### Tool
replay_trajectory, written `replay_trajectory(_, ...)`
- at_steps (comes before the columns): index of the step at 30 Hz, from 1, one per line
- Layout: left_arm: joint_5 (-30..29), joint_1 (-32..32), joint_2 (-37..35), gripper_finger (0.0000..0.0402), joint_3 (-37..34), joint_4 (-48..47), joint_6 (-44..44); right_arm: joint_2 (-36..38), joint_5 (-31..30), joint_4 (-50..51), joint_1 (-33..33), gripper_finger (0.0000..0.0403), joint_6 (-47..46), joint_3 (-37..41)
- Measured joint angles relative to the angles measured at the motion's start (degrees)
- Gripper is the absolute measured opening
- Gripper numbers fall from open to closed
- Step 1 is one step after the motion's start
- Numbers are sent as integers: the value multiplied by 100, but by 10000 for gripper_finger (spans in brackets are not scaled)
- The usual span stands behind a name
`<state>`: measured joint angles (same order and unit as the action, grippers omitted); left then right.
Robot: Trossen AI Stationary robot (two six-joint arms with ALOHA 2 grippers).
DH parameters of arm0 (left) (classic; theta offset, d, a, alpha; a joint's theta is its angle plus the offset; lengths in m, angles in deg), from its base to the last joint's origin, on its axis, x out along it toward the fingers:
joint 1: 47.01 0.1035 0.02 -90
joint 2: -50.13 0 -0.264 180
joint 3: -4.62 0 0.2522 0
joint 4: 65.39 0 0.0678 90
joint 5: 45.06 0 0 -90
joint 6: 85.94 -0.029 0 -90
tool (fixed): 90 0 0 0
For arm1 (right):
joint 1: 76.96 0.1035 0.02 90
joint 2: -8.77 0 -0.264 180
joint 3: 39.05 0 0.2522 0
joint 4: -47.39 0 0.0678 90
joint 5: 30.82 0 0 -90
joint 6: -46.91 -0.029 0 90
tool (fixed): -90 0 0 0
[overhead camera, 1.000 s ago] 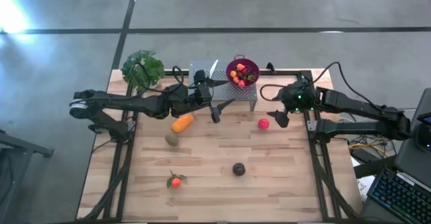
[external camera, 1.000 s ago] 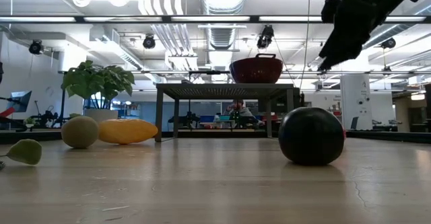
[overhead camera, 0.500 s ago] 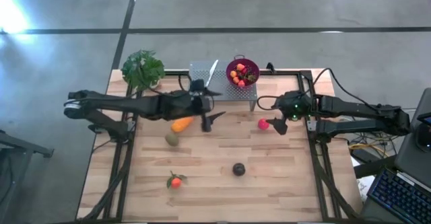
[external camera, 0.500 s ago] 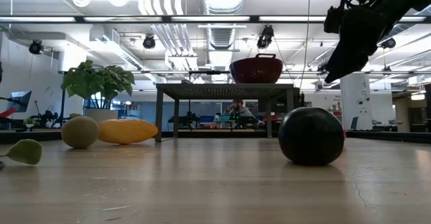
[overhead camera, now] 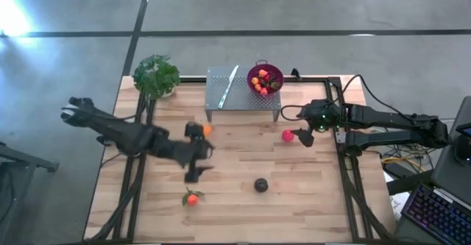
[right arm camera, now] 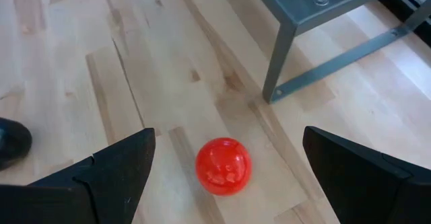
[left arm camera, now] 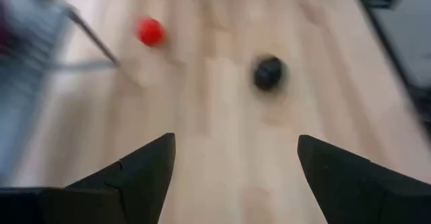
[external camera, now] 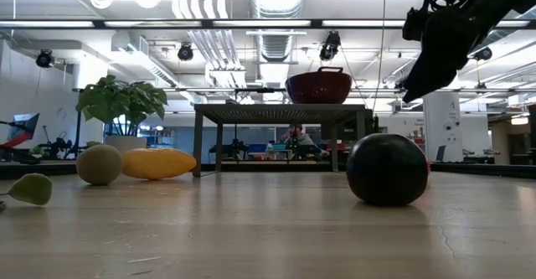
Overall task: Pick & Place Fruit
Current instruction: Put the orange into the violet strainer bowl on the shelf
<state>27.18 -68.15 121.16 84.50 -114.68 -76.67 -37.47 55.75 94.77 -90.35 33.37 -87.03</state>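
Observation:
My left gripper (overhead camera: 197, 168) hangs open over the table's middle left and holds nothing. Its wrist view shows the red ball (left arm camera: 150, 31) and the dark purple ball (left arm camera: 268, 72) ahead. The elongated orange fruit (external camera: 159, 163) and the olive-green one (external camera: 100, 163) lie on the table side by side, partly under my left arm in the high view. A small orange piece (overhead camera: 192, 198) lies nearer the front. My right gripper (right arm camera: 229, 133) is open well above the table, to the right of the red ball (right arm camera: 223, 165), not touching.
A purple colander (overhead camera: 265, 78) with several small red and orange pieces stands on a grey perforated stand (overhead camera: 243, 90) at the far edge; one stand leg (right arm camera: 279, 62) is near the red ball. A leafy plant (overhead camera: 156, 76) sits at the far left corner.
My left gripper has swung fast from the stand toward the table's near edge and left, past the orange fruit, sinking a good deal and staying open. My right gripper dropped slightly toward the red ball, then kept still. No fruit has moved.

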Motion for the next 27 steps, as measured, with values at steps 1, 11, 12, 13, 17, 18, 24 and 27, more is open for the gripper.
replay_trajectory(1,54,-175,-1,316,1,-140,239,0,-30,-6,0,373,2,0)
replay_trajectory(11,719,-1438,231,316,1,-612,2529,-2,-436,-125,-2,373,26,0)
replay_trajectory(12,743,-1496,285,316,1,-610,2653,-2,-438,-172,-2,373,28,0)
replay_trajectory(13,780,-1534,338,316,1,-608,2790,-2,-440,-220,-2,373,40,0)
replay_trajectory(17,795,-1646,603,316,-15,-614,3098,-2,-449,-292,-2,373,48,0)
replay_trajectory(18,816,-1664,669,316,-27,-605,3139,-2,-475,-293,-2,373,56,0)
replay_trajectory(24,1229,-1682,1191,316,-78,-798,3542,-2,-580,-292,-2,373,112,0)
replay_trajectory(27,1495,-1682,1459,316,-78,-781,3703,-2,-583,-292,-2,373,168,0)
